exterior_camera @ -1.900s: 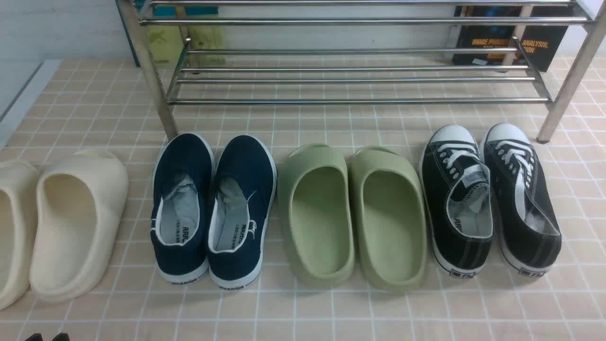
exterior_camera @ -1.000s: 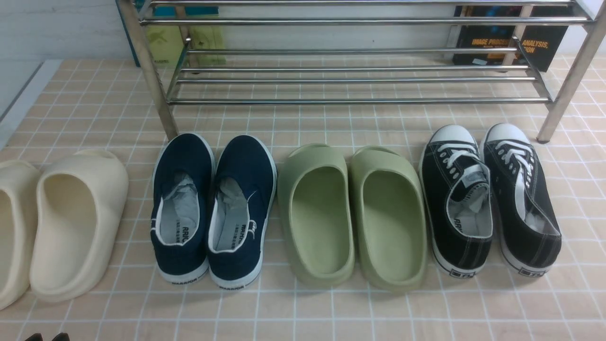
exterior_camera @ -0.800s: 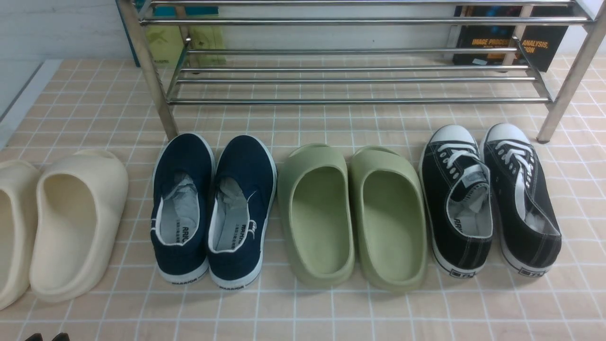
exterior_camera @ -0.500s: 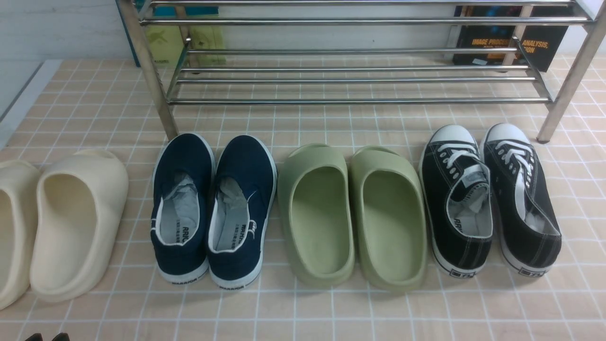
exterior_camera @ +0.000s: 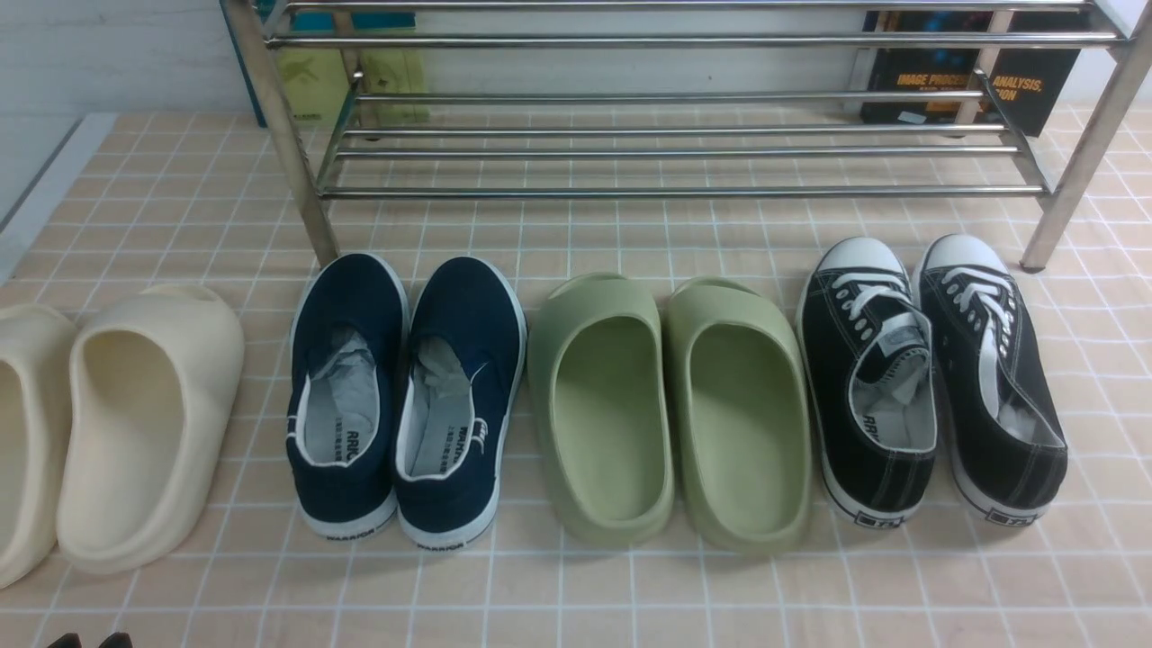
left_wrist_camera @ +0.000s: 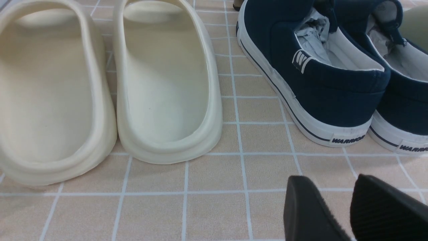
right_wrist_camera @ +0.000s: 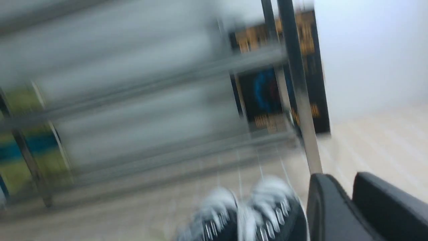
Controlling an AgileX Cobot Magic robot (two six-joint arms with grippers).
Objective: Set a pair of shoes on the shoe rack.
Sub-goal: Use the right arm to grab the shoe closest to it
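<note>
The pair of shoes, black canvas sneakers with white laces and toe caps, stands side by side on the tiled floor at the right of the row: one (exterior_camera: 868,378) beside the other (exterior_camera: 990,369), toes toward the shoe rack (exterior_camera: 684,191). The chrome rack spans the back, and its right leg (exterior_camera: 1075,171) stands just past the sneakers. My right gripper (right_wrist_camera: 341,176) is out of the front view. Its blurred wrist view shows narrowly parted, empty fingers beside the sneakers' toe caps (right_wrist_camera: 274,194). My left gripper (left_wrist_camera: 332,182) hangs open and empty over the floor near the navy shoes. Only its tips (exterior_camera: 90,641) show in the front view.
Left of the sneakers stand green foam slides (exterior_camera: 666,405), navy slip-ons (exterior_camera: 405,396) and cream slides (exterior_camera: 117,423). A dark book (exterior_camera: 972,72) and a green-and-teal box (exterior_camera: 351,63) lean against the wall behind the rack. The tiled mat ends at a pale strip (exterior_camera: 45,180) on the far left.
</note>
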